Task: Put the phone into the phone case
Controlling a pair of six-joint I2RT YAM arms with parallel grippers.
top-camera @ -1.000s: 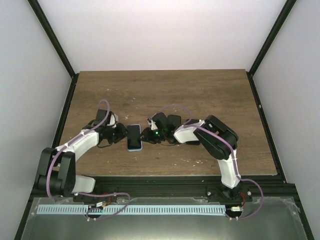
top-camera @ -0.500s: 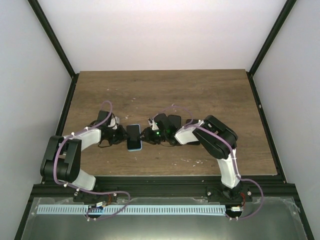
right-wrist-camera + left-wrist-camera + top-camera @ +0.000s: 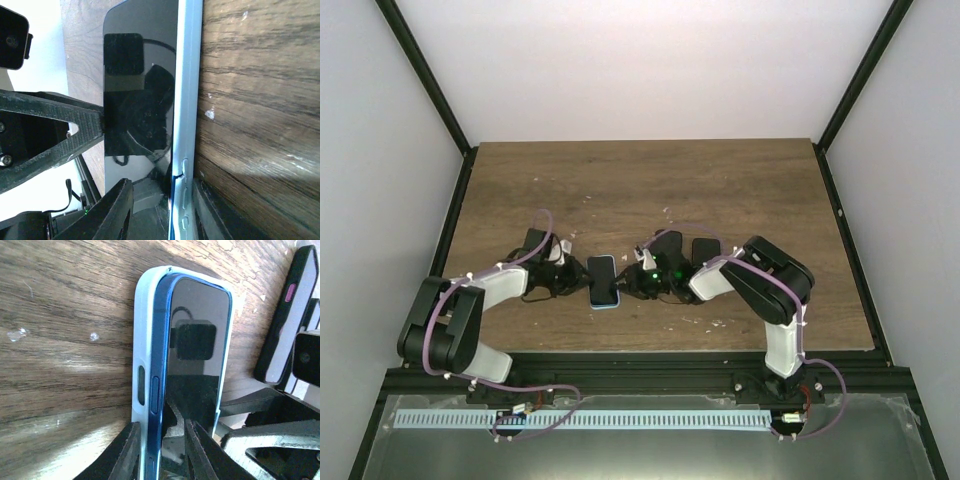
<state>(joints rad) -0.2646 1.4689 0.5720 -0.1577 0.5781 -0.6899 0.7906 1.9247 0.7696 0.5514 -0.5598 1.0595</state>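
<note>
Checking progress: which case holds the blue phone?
The pale blue case: the blue phone lies in it. The black case lies aside, beyond it.

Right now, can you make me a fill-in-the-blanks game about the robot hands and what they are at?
The left hand and the right hand are both at one thing with a dark screen: the ___.
The phone case around the phone is light ___.
The table looks like it is made of ___.
Missing words: phone; blue; wood.
</note>
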